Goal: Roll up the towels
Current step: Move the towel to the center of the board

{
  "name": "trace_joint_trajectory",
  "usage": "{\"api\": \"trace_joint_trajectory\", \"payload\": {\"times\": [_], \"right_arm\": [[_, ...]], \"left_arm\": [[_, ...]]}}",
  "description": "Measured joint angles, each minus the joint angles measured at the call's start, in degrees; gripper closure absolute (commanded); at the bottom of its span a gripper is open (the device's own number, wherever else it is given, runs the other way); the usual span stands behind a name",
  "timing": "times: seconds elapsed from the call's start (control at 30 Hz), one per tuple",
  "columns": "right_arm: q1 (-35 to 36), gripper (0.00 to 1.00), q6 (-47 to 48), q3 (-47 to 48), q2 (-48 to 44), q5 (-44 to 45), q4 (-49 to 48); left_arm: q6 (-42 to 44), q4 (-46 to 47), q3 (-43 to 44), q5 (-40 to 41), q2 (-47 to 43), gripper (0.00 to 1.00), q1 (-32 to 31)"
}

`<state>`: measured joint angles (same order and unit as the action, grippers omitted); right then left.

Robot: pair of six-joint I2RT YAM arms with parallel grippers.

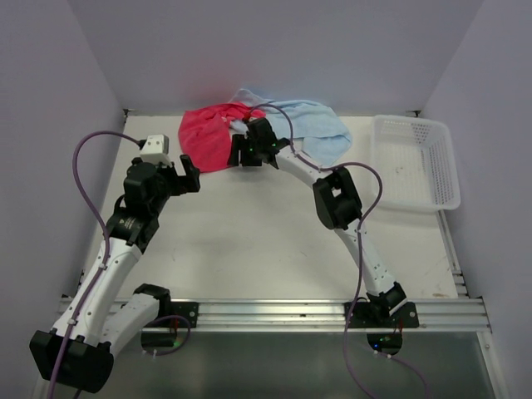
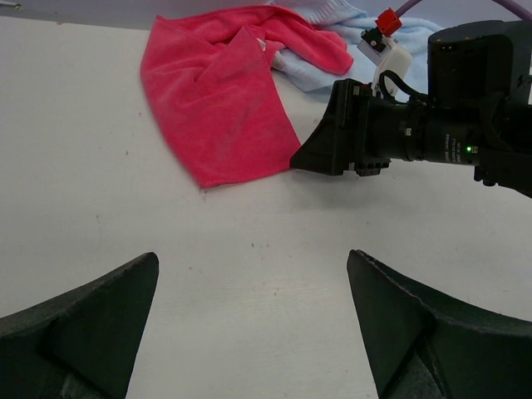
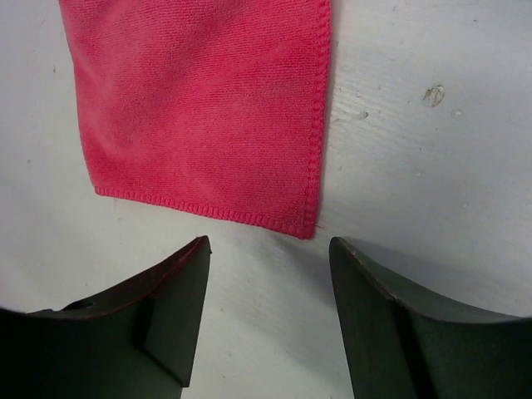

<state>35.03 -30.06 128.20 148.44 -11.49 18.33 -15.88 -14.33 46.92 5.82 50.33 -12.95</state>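
Note:
The red-pink towel (image 1: 208, 135) lies crumpled at the back of the table, partly over the light blue towel (image 1: 320, 126) beside it. In the left wrist view the red-pink towel (image 2: 224, 100) lies ahead, with the light blue towel (image 2: 328, 33) behind it. My right gripper (image 1: 243, 154) is open and empty, hovering just short of the red-pink towel's near corner (image 3: 303, 220); its jaws (image 3: 270, 249) are spread apart. My left gripper (image 1: 189, 174) is open and empty, a little nearer and to the left, over bare table (image 2: 253, 266).
A white plastic mesh basket (image 1: 413, 162) stands at the right rear of the table. Grey walls close in the back and both sides. The right arm's wrist (image 2: 416, 133) reaches across the left wrist view. A metal rail (image 1: 274, 313) runs along the near edge.

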Motion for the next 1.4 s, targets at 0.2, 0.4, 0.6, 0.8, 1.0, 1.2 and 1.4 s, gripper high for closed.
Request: {"api": "trace_joint_trajectory", "payload": {"times": [0.2,0.4,0.6,0.8,1.0,1.2,1.4], "right_arm": [[0.28,0.48,-0.76,4.68,3.17,0.44,0.15],[0.79,0.60,-1.90,6.64,4.61,2.38,0.55],[0.98,0.79,-2.95,7.13,5.05,4.66,1.01],[0.98,0.96,-3.82,7.72,5.55,4.92,1.49],[0.98,1.00,-3.98,6.45,5.18,3.85,0.13],[1.11,1.00,-1.07,-2.10,-1.44,1.14,2.03],[1.84,1.00,3.45,-19.10,-18.67,-1.84,4.66]], "left_arm": [[0.00,-0.07,0.00,0.04,0.00,0.00,-0.48],[0.24,-0.17,0.00,0.46,0.00,0.00,-1.14],[0.46,-0.37,0.00,1.03,-0.04,0.00,-2.01],[0.50,-0.39,0.00,1.95,-0.37,0.00,-2.60],[0.50,-0.42,0.00,2.38,-0.37,0.00,-2.62],[0.50,-0.44,0.00,2.58,-0.61,0.00,-2.43],[0.48,-0.42,0.00,3.34,-1.68,0.00,-0.96]]}}
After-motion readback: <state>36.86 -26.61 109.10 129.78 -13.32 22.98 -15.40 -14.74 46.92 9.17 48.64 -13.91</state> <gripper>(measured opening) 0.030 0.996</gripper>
